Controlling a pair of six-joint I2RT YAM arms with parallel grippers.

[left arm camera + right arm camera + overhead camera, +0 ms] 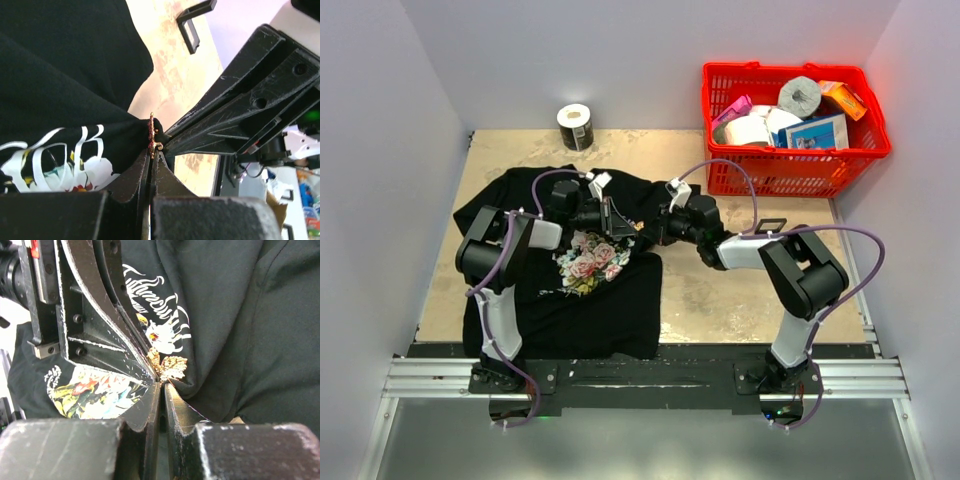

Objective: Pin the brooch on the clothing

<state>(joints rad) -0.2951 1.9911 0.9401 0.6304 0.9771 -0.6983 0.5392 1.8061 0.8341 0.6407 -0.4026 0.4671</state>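
Note:
The clothing (565,300), a black T-shirt with printed pink roses and white lettering, lies on the left half of the table. Its right edge is drawn up into a fold (125,132) where both grippers meet. The brooch (151,136), tiny, red and gold, sits edge-on on that fold; from the right wrist it glints gold (171,366). My left gripper (152,156) is shut, its tips pinching the brooch's lower end against the cloth. My right gripper (163,384) points at the brooch from the other side, its jaws nearly shut, pinching the thin cloth of the fold.
A red basket (865,150) full of boxes and rolls stands at the back right. A tape roll (576,126) is at the back wall. A small black frame (772,225) lies on the tabletop by the right arm. Walls close both sides.

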